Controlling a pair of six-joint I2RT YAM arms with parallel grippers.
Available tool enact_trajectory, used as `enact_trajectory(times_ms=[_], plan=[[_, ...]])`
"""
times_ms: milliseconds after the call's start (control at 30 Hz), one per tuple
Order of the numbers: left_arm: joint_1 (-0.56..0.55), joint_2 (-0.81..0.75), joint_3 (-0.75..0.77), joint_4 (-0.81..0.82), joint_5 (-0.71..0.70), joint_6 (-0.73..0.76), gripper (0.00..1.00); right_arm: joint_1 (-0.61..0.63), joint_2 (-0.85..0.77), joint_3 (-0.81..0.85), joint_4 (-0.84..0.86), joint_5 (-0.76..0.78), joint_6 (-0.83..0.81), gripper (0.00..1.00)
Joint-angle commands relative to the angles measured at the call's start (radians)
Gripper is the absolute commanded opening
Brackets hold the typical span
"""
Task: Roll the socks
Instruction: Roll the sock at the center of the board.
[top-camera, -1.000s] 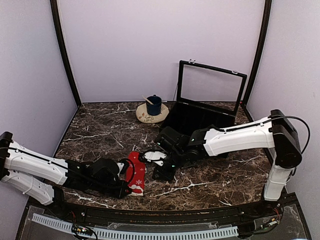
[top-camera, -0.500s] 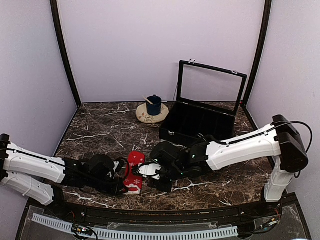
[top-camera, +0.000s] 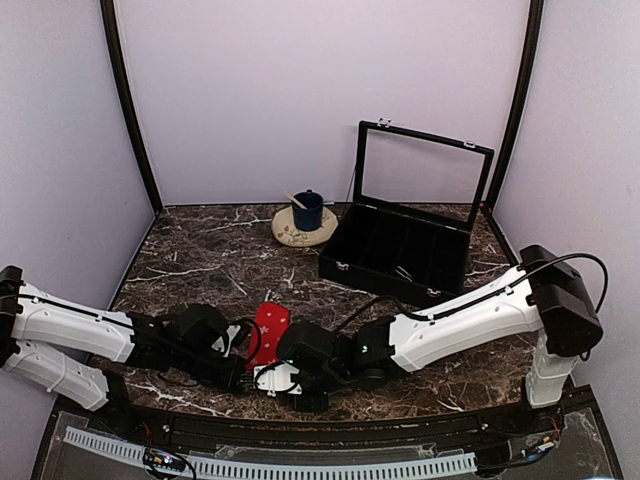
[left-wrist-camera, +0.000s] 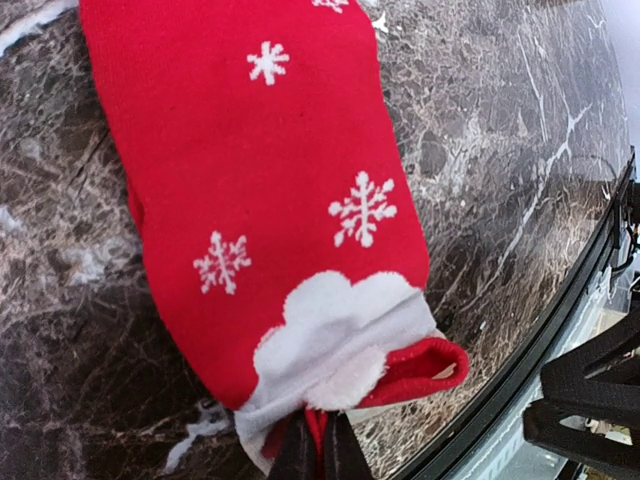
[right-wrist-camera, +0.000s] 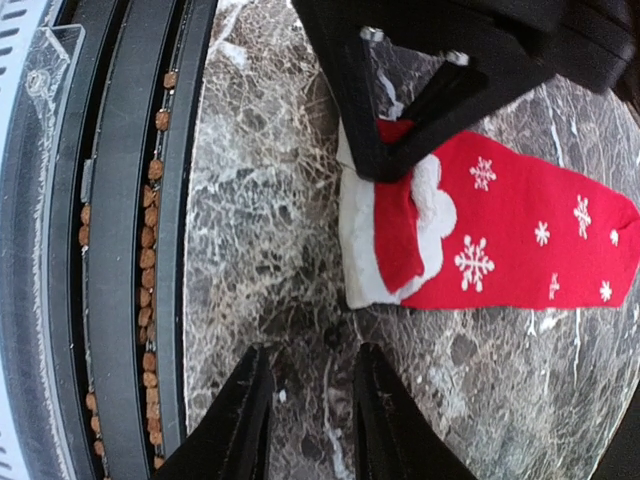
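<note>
From above, the marble table (top-camera: 200, 260) carries a black box (top-camera: 395, 250) at the back with its lid standing open, and beside it a blue cup (top-camera: 308, 210) sitting on a saucer (top-camera: 290, 235). Near the front edge lies the red sock (top-camera: 270, 325), stretched flat with its toe pointing away from the arms. The left gripper (top-camera: 248, 368) reaches in from the left to the sock's near end, and the right gripper (top-camera: 270, 382) crosses over from the far side to hover just beside that same end. Only one sock shows in this view. On the left wrist camera, the sock fills the frame, white snowflakes across the red and a white scalloped band at the cuff, which is folded up a little on one side. The left gripper's fingertips (left-wrist-camera: 300, 455) are pressed together on the cuff's edge, fabric pinched between them. On the right wrist camera, the right gripper's two fingers (right-wrist-camera: 245, 420) stand apart over bare marble, touching nothing, close to the table's front rail (right-wrist-camera: 120, 250). The sock lies just ahead of them, its cuff nipped by the dark tips of the left gripper coming in from above.
</note>
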Motion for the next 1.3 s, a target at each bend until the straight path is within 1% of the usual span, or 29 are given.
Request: enact_trajectory(times_ms=[0, 367, 933, 1267], plan=[[0.021, 0.012, 0.013, -0.061, 0.057, 0.053, 0.00, 0.015, 0.041, 0.048, 0.065, 0.047, -0.053, 0.27], [0.071, 0.076, 0.052, -0.089, 0.141, 0.140, 0.00, 0.021, 0.132, 0.115, 0.076, 0.056, -0.147, 0.31], [0.110, 0.109, 0.064, -0.088, 0.215, 0.187, 0.00, 0.005, 0.207, 0.124, 0.116, 0.114, -0.170, 0.34], [0.136, 0.096, 0.067, -0.111, 0.230, 0.209, 0.00, -0.036, 0.224, 0.115, 0.085, 0.108, -0.161, 0.35]])
